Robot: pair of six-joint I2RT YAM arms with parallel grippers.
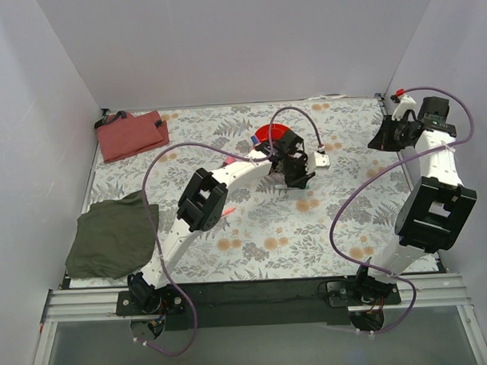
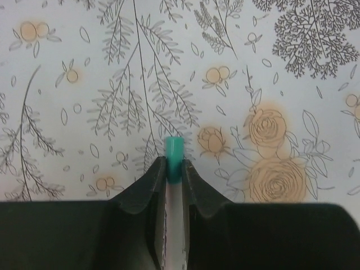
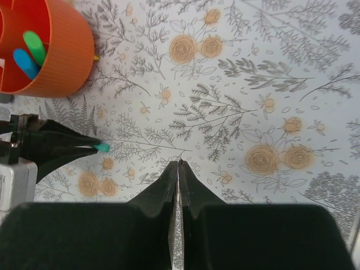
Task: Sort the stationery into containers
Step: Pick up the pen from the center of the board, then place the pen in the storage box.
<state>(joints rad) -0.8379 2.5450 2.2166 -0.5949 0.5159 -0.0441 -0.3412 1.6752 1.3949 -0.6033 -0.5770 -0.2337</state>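
Orange cup (image 3: 63, 52) — teal-capped felt-tip (image 2: 174, 153)

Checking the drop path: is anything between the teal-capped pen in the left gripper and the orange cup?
Nothing visible. The left gripper clamps the teal-capped pen; only bare floral cloth lies between it and the orange cup.

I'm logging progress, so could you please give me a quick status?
Left gripper shut on teal-capped felt-tip. Right gripper shut, empty. Nothing between felt-tip and orange cup.
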